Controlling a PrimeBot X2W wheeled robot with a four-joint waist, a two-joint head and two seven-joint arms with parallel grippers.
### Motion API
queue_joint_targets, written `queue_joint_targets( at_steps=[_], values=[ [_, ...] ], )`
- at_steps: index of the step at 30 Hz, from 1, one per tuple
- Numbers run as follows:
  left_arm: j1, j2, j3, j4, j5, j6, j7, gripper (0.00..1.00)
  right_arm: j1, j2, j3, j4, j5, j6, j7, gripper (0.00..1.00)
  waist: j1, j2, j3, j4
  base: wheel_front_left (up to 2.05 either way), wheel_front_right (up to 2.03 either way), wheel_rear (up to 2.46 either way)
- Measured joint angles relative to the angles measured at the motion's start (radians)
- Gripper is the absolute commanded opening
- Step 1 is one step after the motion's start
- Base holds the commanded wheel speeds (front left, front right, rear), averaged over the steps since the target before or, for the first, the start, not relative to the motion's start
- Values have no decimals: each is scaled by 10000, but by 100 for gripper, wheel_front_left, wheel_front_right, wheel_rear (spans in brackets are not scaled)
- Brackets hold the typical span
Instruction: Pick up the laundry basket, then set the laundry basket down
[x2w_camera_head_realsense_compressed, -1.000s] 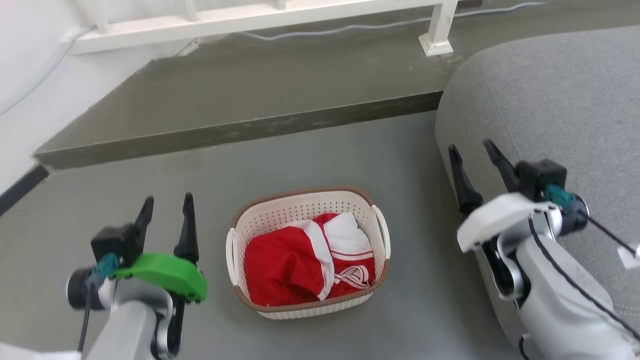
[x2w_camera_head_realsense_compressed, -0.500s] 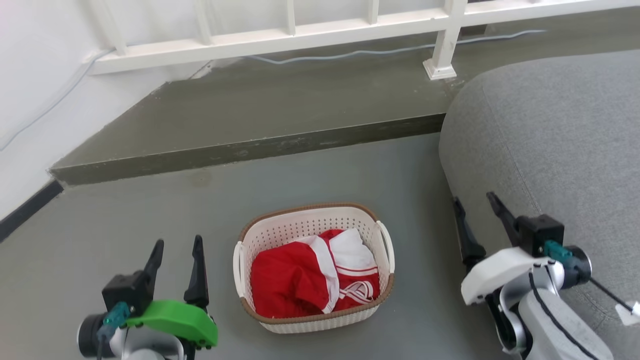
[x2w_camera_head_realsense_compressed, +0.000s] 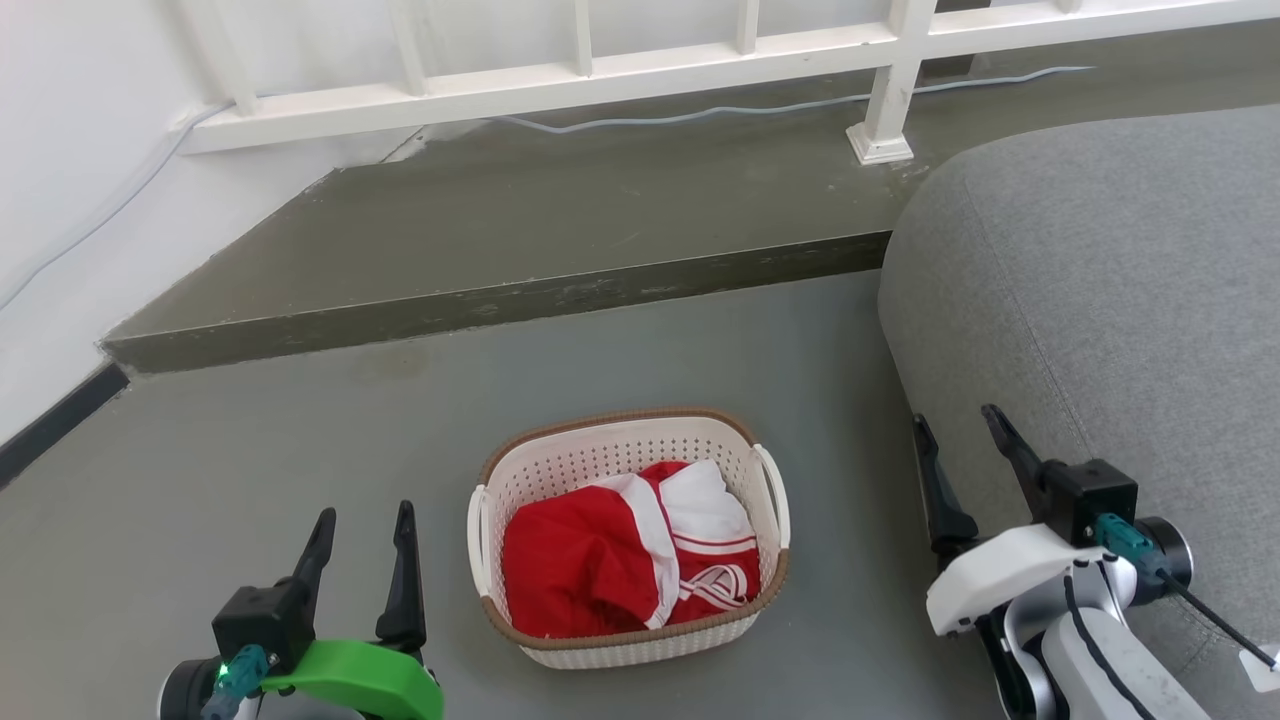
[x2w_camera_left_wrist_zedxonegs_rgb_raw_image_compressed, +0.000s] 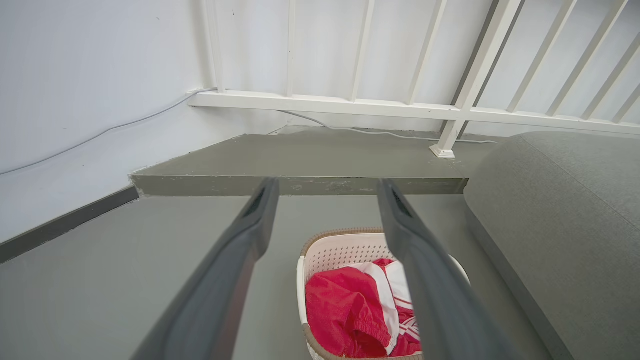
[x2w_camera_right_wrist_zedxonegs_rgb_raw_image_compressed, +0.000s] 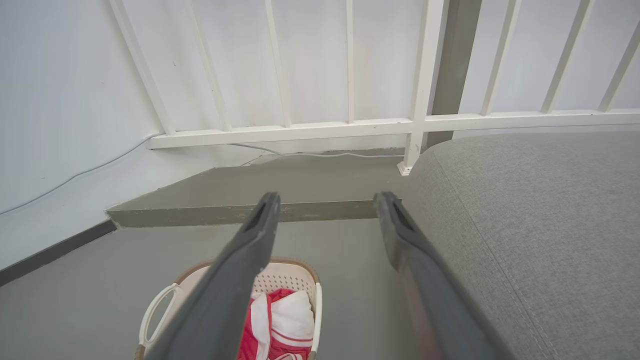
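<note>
The right gripper (x2w_camera_right_wrist_zedxonegs_rgb_raw_image_compressed: 326, 200) holds its two dark fingers spread, with nothing between them. Behind the left finger, the laundry basket (x2w_camera_right_wrist_zedxonegs_rgb_raw_image_compressed: 294, 280) stands on the grey floor (x2w_camera_right_wrist_zedxonegs_rgb_raw_image_compressed: 345, 265), well short of the raised step (x2w_camera_right_wrist_zedxonegs_rgb_raw_image_compressed: 260, 187), with red-and-white clothes (x2w_camera_right_wrist_zedxonegs_rgb_raw_image_compressed: 282, 320) inside. A grey cushion (x2w_camera_right_wrist_zedxonegs_rgb_raw_image_compressed: 525, 225) flanks the floor. White railing (x2w_camera_right_wrist_zedxonegs_rgb_raw_image_compressed: 350, 127) runs along the step.

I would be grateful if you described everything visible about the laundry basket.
The laundry basket is a small, rounded-rectangular tub of cream-white perforated plastic with a brown woven-look rim and a white loop handle on each side. It stands upright on the grey floor, holding crumpled red-and-white clothes. The open left gripper and right gripper flank it without touching.
</note>
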Motion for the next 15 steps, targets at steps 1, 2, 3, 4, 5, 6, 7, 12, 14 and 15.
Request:
queue_joint_targets(
  at_steps=[1, 2, 3, 4, 5, 6, 7, 12, 14, 15],
  values=[
    [30, 0, 4, -44, 33, 0, 0, 100, 49, 21, -25, -33, -38, 0, 0, 100, 0, 0, 3, 3, 0, 0, 0],
    [52, 0, 8, -90, 36, 2, 0, 100, 83, 40, -46, -56, -77, 0, 0, 100, 0, 0, 8, 6, 0, 0, 0],
    [77, -2, 17, -140, 36, 17, 0, 100, 109, 54, -63, -88, -96, 0, 0, 100, 0, 0, 13, 9, 0, 0, 0],
    [90, -4, 35, -173, 36, 44, 0, 100, 130, 59, -81, -113, -134, 0, 0, 100, 0, 0, 18, 11, 0, 0, 0],
    [99, -2, 65, -203, 38, 46, 0, 100, 163, 63, -92, -150, -153, 0, 0, 100, 0, 0, 23, 12, 0, 0, 0],
    [103, -2, 92, -240, 48, 50, 0, 100, 205, 65, -102, -180, -182, 0, 0, 100, 0, 0, 28, 14, 0, 0, 0],
    [111, -4, 115, -282, 58, 50, 0, 100, 247, 67, -111, -199, -238, 0, 0, 100, 0, 0, 32, 15, 0, 0, 0],
    [244, -10, 142, -451, 125, 50, 0, 100, 344, 134, -174, -295, -336, 0, 0, 100, 0, 0, 35, 20, 0, 0, 0],
    [268, -10, 151, -477, 128, 52, 0, 100, 434, 161, -196, -328, -380, 0, 0, 100, 0, 0, 33, 23, 0, 0, 0],
    [286, -12, 153, -489, 140, 52, 0, 100, 477, 178, -201, -337, -414, 0, 0, 100, 0, 0, 32, 25, 0, 0, 0]
  ],
)
